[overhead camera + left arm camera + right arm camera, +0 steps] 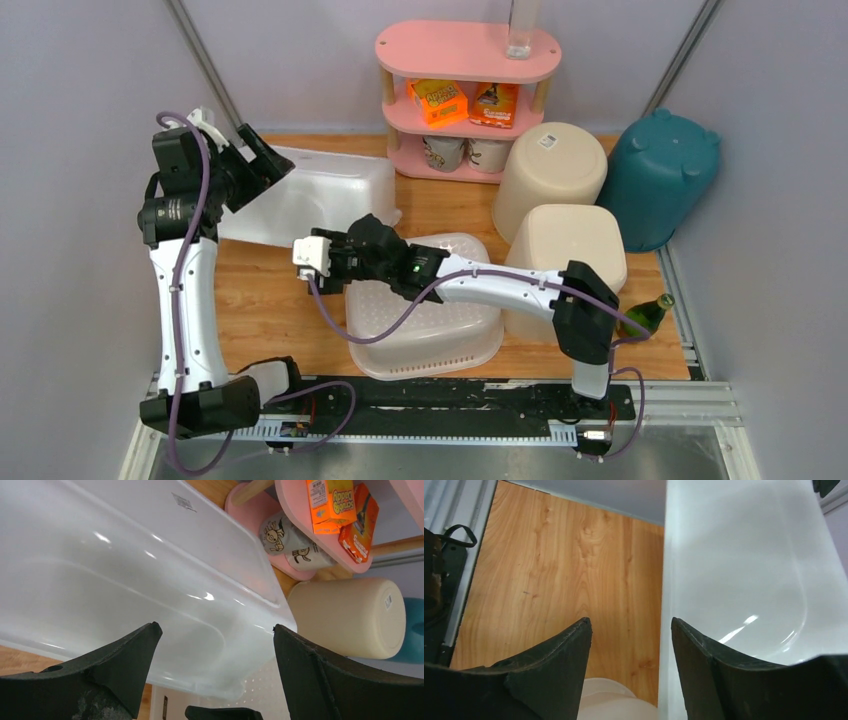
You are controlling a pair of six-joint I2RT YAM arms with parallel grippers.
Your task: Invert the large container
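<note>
- I see the large container [330, 190] lying on its side near the tabletop's [260, 300] far left corner.
- Left jaws released, just beside it.
- Right jaws parted, gripping nothing.

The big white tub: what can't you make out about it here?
- Top view: the left arm hides the left end of the white tub.
- Left wrist view: its label is too small to read.
- Right wrist view: the frame cuts off most of it.

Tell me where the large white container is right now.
In the top view, the large white container sits at the back left, just right of the left claw, left of the pink shelf and behind the perforated basket.
</note>
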